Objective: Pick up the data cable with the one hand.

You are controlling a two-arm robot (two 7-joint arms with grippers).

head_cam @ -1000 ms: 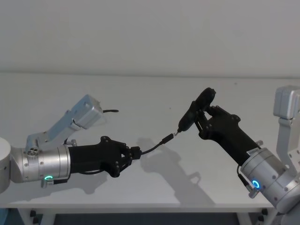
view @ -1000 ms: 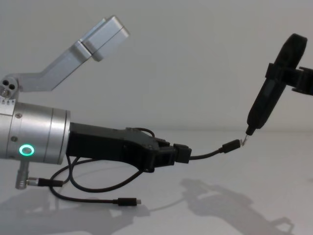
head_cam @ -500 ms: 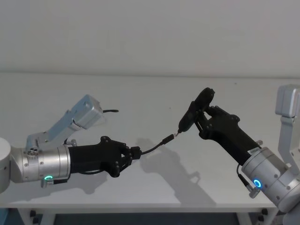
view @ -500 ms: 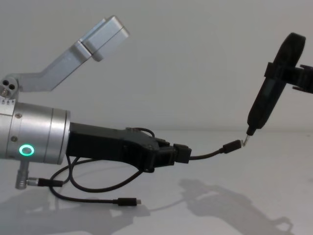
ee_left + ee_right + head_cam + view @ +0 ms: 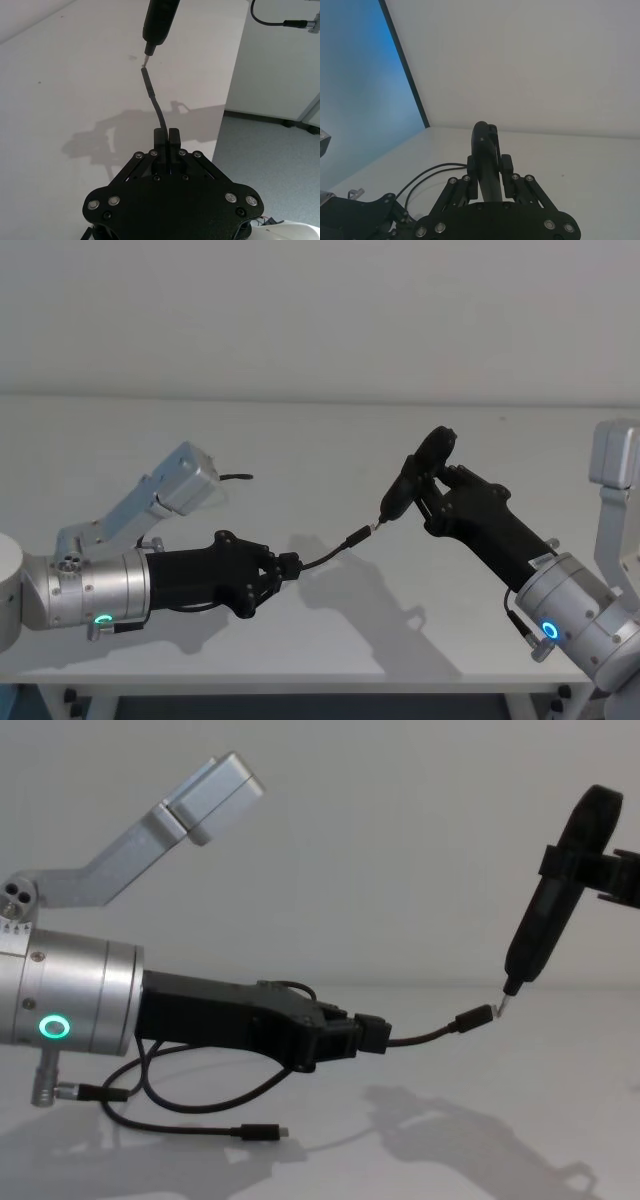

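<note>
The thin black data cable is clamped in the black angular left gripper (green-ringed wrist), its plug meeting the right gripper's gripped dark pointed tool.

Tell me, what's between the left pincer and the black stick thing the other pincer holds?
A short raised stretch of the data cable. In the chest view it runs from the left pincer to the tip of the black tool in the right pincer.

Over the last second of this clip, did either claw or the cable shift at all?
Almost nothing changed. The right claw, shut on the dark slim tool, drifted very slightly; the tool's tip stays at the cable's raised plug. The left claw remains shut on the data cable, whose other end still lies on the table.
</note>
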